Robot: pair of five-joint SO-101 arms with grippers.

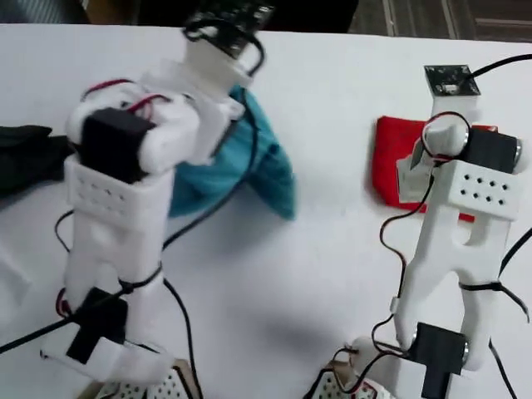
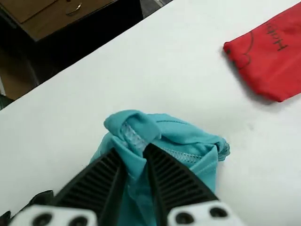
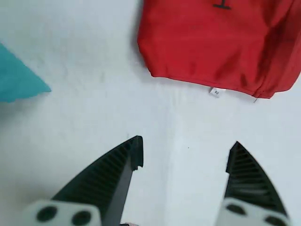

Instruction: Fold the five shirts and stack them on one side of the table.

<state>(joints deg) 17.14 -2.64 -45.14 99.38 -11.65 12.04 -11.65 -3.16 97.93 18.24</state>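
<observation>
— What is taking up the most room?
— The white counter (image 1: 332, 108) is carrying everything, and the two arms are standing side by side at its near edge.
— Where is the bigger garment sitting?
— The teal shirt (image 1: 264, 170) is lying crumpled in a heap towards the middle, on the left arm's side.
— And the other one?
— The red shirt (image 1: 389, 162) is lying flat, folded into a neat rectangle, on the right arm's side. It is sitting well apart from the teal shirt, with bare counter showing between them.
— Anything else lying about?
— A black cloth (image 1: 29, 158) is lying bunched at the left edge of the overhead view; I am not managing to tell what garment it is.
— What is the left end effector doing?
— The left end effector (image 2: 132, 153) is pinching a raised fold of the teal shirt beside its stitched seam, jaws nearly together on the fabric.
— And the right one?
— The right end effector (image 3: 186, 146) is hanging over the counter near the red shirt's edge, jaws spread wide, with only white surface showing between them.
</observation>
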